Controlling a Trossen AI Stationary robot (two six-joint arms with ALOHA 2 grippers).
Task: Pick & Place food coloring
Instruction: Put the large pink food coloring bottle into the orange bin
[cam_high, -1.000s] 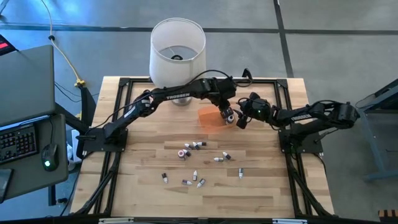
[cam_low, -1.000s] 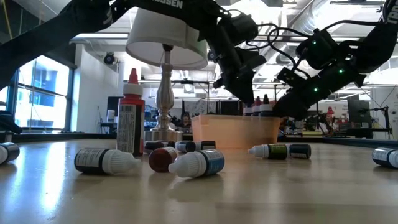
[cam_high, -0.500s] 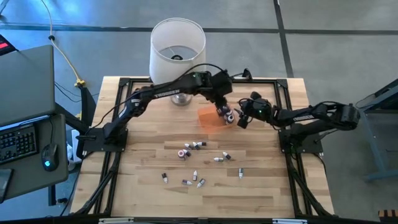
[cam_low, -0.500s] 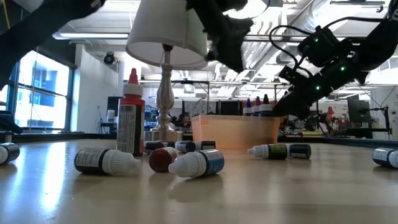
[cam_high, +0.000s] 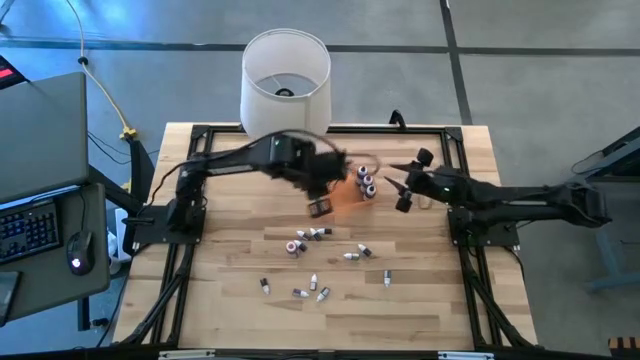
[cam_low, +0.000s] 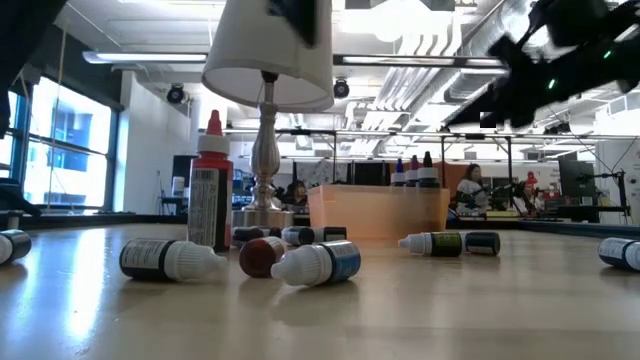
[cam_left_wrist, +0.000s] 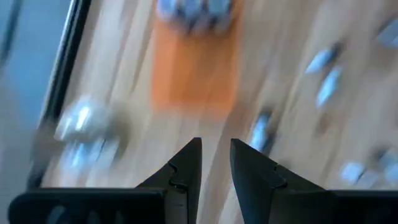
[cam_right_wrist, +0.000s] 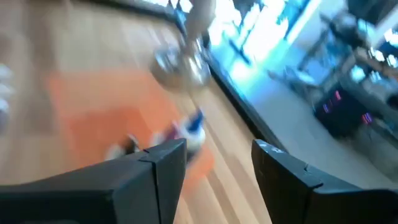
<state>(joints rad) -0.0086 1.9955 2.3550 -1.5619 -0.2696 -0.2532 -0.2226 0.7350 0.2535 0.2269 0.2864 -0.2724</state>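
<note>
From above, the left gripper (cam_high: 320, 206) hangs by the orange tray (cam_high: 345, 195), fingers slightly parted and empty; the right gripper (cam_high: 405, 192) gapes, empty. The table-level view shows bottles (cam_low: 412, 172) upright in the tray, others (cam_low: 318, 262) lying on the wooden table (cam_high: 420, 290), an office behind

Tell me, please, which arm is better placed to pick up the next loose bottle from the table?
Probably the left: its gripper hangs high up near the loose bottles, jaws empty. The right gripper sits beyond the orange tray, farther from them.

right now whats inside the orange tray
Three upright food coloring bottles stand bunched at one end of the orange tray; the low view shows their caps above the rim. The tray wall hides their lower bodies there.
</note>
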